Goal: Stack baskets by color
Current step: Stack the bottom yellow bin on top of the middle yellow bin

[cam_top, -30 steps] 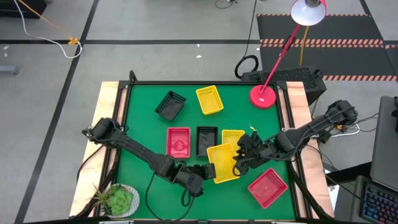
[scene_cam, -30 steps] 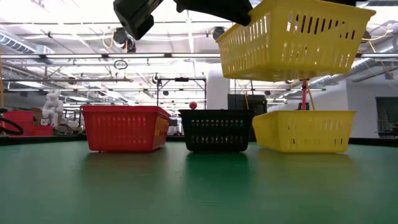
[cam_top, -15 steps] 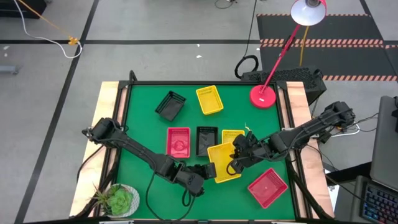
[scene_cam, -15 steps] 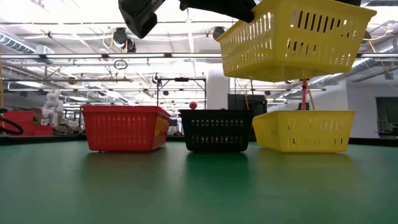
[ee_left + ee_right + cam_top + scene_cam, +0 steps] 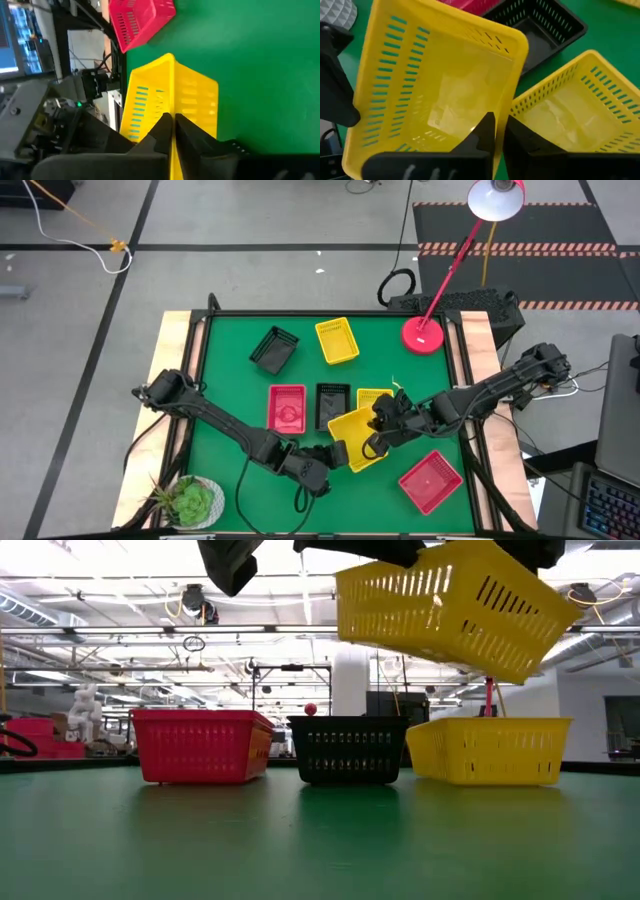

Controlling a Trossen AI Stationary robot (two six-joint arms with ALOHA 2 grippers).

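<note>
Grey floor (image 5: 250, 270) w/ black tape lines is surrounding the table (image 5: 230, 380). Red lamp (image 5: 425, 333) is standing at table's far right corner, shade (image 5: 496, 198) leaning out over a striped mat (image 5: 520, 250). Plant (image 5: 190, 502) is sitting at near left corner. Beyond table, ceiling lights (image 5: 120, 570) are glowing over shelving (image 5: 290, 690).

2 dark jointed arms (image 5: 225, 425) with black cables and matte black fingers (image 5: 482, 131).
</note>
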